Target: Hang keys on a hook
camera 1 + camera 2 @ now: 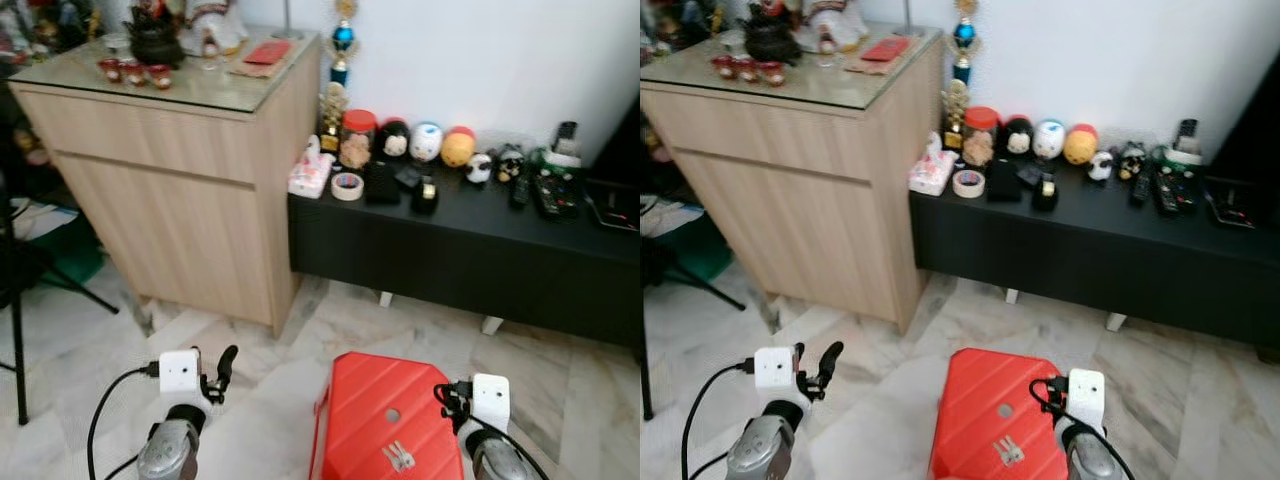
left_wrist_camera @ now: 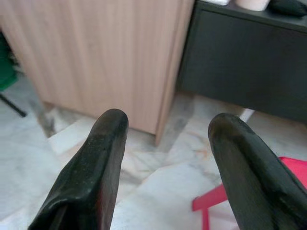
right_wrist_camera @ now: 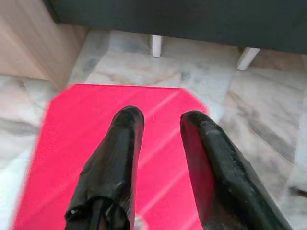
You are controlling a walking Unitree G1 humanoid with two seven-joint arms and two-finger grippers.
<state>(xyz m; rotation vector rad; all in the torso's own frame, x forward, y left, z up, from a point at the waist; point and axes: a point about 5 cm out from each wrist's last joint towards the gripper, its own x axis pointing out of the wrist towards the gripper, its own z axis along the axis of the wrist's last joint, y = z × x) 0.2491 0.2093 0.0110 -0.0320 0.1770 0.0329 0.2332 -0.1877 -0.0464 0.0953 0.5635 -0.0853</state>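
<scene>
While both arms hang low over the marble floor, the scene reads as follows.

Left gripper (image 2: 165, 143): fingers spread wide apart, nothing between them; it points toward the foot of the wooden cabinet (image 1: 190, 200).

Right gripper (image 3: 160, 139): two fingers a little apart, empty, poised above the red stool (image 1: 385, 420).

Red stool: one, near and slightly right, on the floor; a small pale metal item (image 1: 399, 457) lies on its top near the near edge (possibly the keys, too small to tell).

Keys and hook: I cannot make out either for certain.

Wooden cabinet: one, far left, with a glass top; on it a dark teapot (image 1: 156, 40), three small red cups (image 1: 134, 72) and a flat red packet (image 1: 267, 52).

Black bench (image 1: 470, 250): one low unit, far right, touching the cabinet's side.

Jar (image 1: 357, 138): one clear jar with a red lid at the bench's left end, brownish contents inside.

Round figures: about five in a row along the wall, among them a yellow one (image 1: 458, 147).

Tape roll (image 1: 347, 186): one, beside a tissue pack (image 1: 310, 175).

Remotes (image 1: 548, 192): several at the bench's right end (exact count unclear).

Trophy (image 1: 342, 40): one, standing on the bench's left end, beside the cabinet.
</scene>
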